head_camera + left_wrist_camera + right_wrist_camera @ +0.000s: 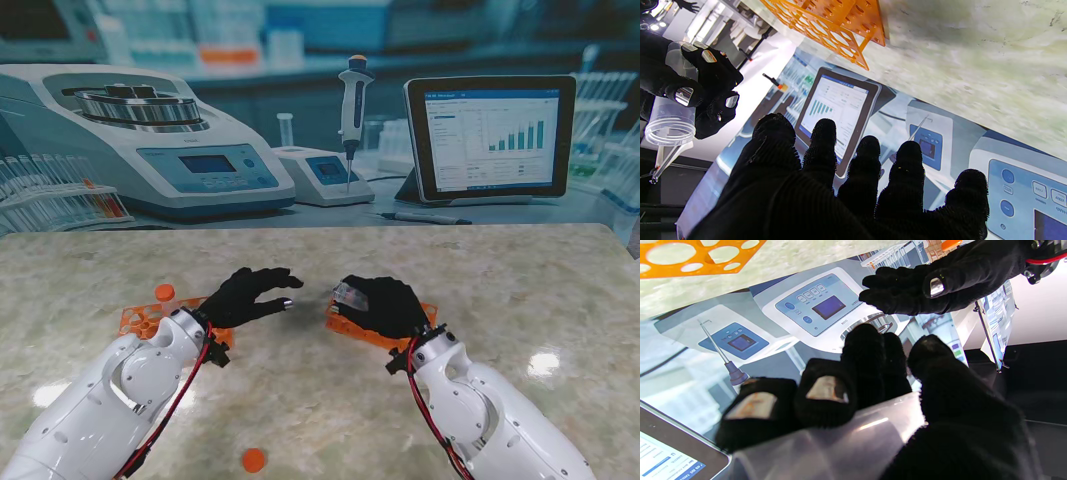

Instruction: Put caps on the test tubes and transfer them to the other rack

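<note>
Pale green marble table (420,270) fills the stand's view, with a printed laboratory backdrop behind it. On it the left hand in a black glove (250,295) has its fingers spread and holds nothing, just above an orange plastic rack with round holes (145,318), which the forearm partly hides. The right hand in a black glove (380,303) is closed around a clear plastic test tube (348,295), over a second orange rack (350,328) that is mostly covered by the hand. One test tube with an orange round cap (164,292) stands in the left rack, near its far edge; another orange cap (253,460) lies on the table nearer to me, between the arms. From the left wrist view, the empty spread fingers (823,143) point at the backdrop, and the right hand (706,86) shows the tube (670,123) with its mouth open, without a cap. From the right wrist view, the fingers (826,396) press on the tube (846,440); its ends are cut off. The left hand (940,283) is open beyond it.
</note>
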